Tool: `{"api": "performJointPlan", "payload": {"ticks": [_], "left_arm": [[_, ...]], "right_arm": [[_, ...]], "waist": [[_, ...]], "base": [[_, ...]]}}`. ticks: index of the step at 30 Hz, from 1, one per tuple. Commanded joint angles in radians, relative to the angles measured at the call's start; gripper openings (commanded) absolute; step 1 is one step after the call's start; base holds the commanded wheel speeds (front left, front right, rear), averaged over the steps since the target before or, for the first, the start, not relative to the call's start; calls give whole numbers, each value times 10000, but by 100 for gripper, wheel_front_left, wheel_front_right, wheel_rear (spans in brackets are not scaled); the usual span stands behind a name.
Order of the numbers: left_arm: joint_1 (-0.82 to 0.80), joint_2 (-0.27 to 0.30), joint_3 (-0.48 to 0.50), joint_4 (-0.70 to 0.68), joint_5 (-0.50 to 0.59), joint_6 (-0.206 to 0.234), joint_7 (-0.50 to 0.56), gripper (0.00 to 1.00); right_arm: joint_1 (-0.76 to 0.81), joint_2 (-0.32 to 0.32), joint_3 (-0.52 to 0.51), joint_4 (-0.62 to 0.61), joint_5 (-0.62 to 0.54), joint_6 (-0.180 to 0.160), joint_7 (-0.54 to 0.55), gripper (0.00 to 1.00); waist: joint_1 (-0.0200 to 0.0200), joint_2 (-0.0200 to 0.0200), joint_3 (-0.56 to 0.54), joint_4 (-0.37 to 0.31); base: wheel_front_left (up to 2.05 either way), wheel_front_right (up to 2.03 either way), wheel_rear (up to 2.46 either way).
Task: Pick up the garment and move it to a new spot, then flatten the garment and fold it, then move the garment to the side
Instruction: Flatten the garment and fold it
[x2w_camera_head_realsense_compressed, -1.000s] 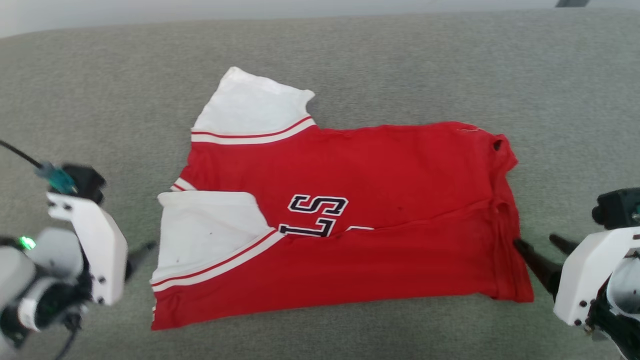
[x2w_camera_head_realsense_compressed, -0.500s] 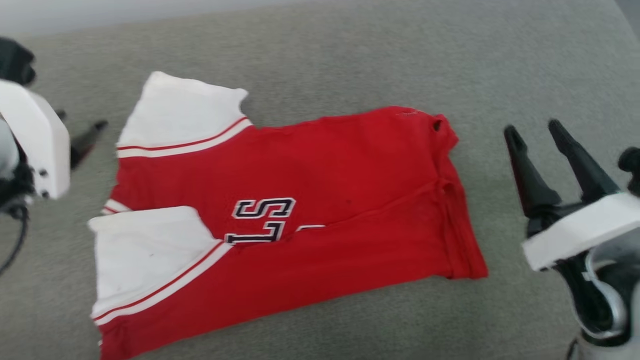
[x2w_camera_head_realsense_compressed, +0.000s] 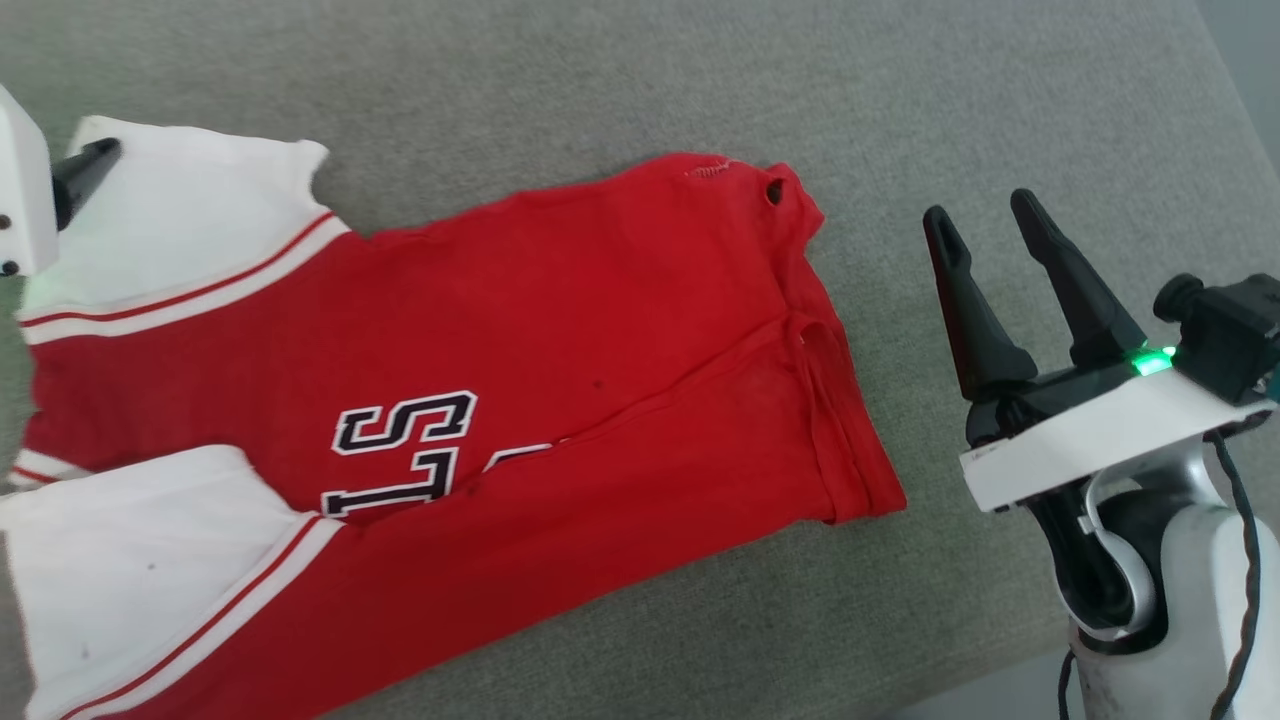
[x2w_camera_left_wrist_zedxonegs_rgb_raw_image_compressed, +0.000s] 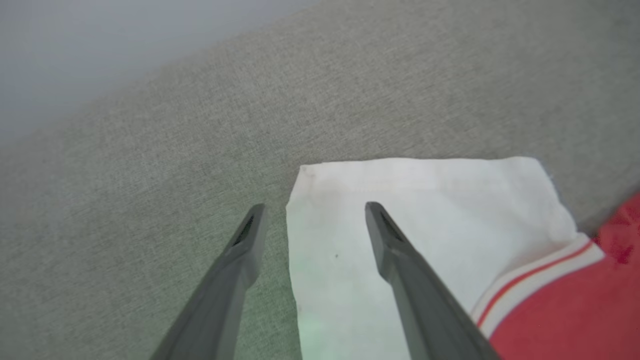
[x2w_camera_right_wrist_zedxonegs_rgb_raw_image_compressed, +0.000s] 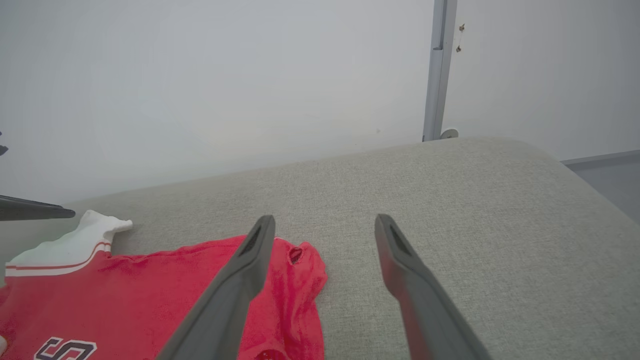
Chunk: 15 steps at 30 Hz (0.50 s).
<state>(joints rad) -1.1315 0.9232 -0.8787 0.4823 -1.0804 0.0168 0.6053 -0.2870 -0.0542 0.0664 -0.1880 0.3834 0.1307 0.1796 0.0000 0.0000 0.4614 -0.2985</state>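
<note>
The garment (x2w_camera_head_realsense_compressed: 560, 330), bright red with white sleeve ends and dark lettering, lies folded lengthwise on the grey cushion (x2w_camera_head_realsense_compressed: 600, 80). My left gripper (x2w_camera_left_wrist_zedxonegs_rgb_raw_image_compressed: 314, 210) is open above the far white sleeve (x2w_camera_left_wrist_zedxonegs_rgb_raw_image_compressed: 425, 200), one finger on each side of the sleeve's side edge. A dark fingertip (x2w_camera_head_realsense_compressed: 88, 162) of it shows at that sleeve's corner in the head view. My right gripper (x2w_camera_head_realsense_compressed: 980, 210) stands open and empty to the right of the garment's hem, clear of the cloth. From the right wrist, the garment (x2w_camera_right_wrist_zedxonegs_rgb_raw_image_compressed: 150, 290) lies left of the right gripper (x2w_camera_right_wrist_zedxonegs_rgb_raw_image_compressed: 325, 220).
The grey cushion ends at a rounded right edge (x2w_camera_right_wrist_zedxonegs_rgb_raw_image_compressed: 565, 165), with floor beyond it. A pale wall (x2w_camera_right_wrist_zedxonegs_rgb_raw_image_compressed: 225, 75) runs behind the cushion, with a thin grey upright strip (x2w_camera_right_wrist_zedxonegs_rgb_raw_image_compressed: 440, 70) on it. Bare cushion lies right of and behind the garment.
The head camera has swung, so the garment sits further left. My right gripper left the hem's near corner and now points up beside it. My left gripper went to the far sleeve.
</note>
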Motion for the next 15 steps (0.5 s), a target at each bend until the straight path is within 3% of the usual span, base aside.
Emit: {"api": "performJointPlan", "payload": {"ticks": [1, 9, 10, 11, 15], "left_arm": [[-143, -35, -30, 114, 98, -79, 46, 100], [-290, -676, -331, 1535, 4, 56, 779, 100], [-262, -777, -453, 1655, -38, 39, 1058, 65], [-239, -873, -526, 1750, -59, 9, 1254, 0], [-493, -1202, -718, 1880, 34, -126, 1628, 0]], "right_arm": [[-147, 29, 27, 43, 25, 1, -104, 100], [-879, -36, 421, 471, 113, 1, 404, 100], [-1049, -87, 483, 548, 143, 1, 570, 100], [-1228, -157, 569, 641, 151, 1, 740, 100], [-2179, -380, 928, 1310, 386, 1, 1593, 100]], "waist": [[0, 0, 258, -214], [0, 0, 689, -179], [0, 0, 735, -135], [0, 0, 780, -92], [0, 0, 945, 91]], "base": [[0, 0, 0], [0, 0, 0], [0, 0, 0], [0, 0, 0], [0, 0, 0]]}}
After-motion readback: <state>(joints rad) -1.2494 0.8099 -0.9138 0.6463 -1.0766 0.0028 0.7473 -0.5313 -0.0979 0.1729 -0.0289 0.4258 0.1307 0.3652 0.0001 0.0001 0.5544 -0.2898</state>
